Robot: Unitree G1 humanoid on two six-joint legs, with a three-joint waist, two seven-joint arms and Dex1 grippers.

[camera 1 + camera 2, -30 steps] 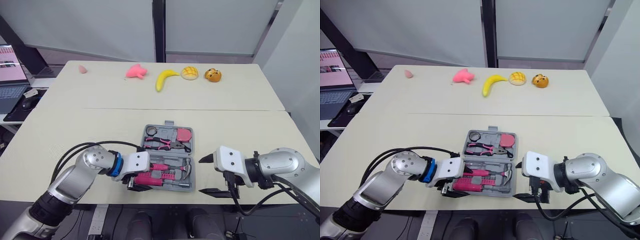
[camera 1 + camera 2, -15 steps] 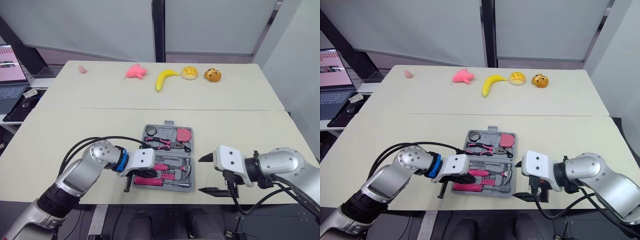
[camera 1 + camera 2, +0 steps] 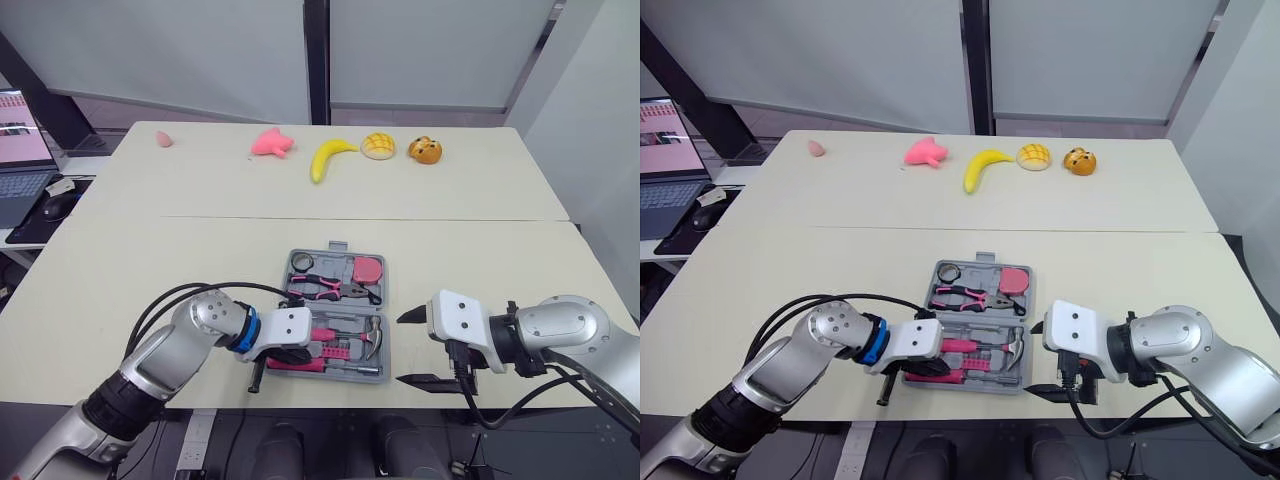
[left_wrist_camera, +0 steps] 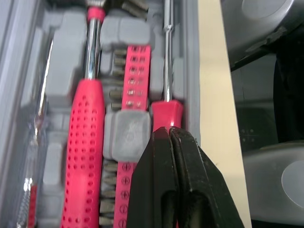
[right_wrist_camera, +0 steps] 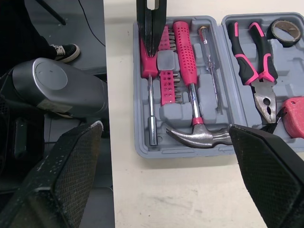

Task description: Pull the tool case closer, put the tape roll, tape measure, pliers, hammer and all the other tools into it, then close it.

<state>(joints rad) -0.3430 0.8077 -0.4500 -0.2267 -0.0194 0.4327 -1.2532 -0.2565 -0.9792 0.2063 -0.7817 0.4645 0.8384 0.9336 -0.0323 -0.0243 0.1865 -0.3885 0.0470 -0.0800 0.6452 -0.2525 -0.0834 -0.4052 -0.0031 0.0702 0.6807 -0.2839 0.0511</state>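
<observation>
The grey tool case (image 3: 340, 374) lies open near the table's front edge. In it are a tape roll (image 3: 303, 263), pink-handled pliers (image 3: 325, 288), a pink tape measure (image 3: 368, 268), a pink-handled hammer (image 5: 187, 71), a strip of bits (image 4: 135, 85) and a pink screwdriver (image 5: 150, 95). My left gripper (image 4: 169, 130) is shut, with its tips on the screwdriver's handle at the case's front left corner and nothing between the fingers. To the right of the case my right gripper (image 3: 410, 350) stands wide open over the table.
Along the far edge lie a small pink object (image 3: 165, 138), a pink toy (image 3: 272, 142), a banana (image 3: 330, 157), a bun (image 3: 379, 146) and an orange pastry (image 3: 426, 150). A laptop (image 3: 20, 150) and a mouse (image 3: 58, 205) sit on a side table to the left.
My left gripper has gone from open to shut, and its wrist has shifted a little to the right along the case's front left corner. The right arm has not moved.
</observation>
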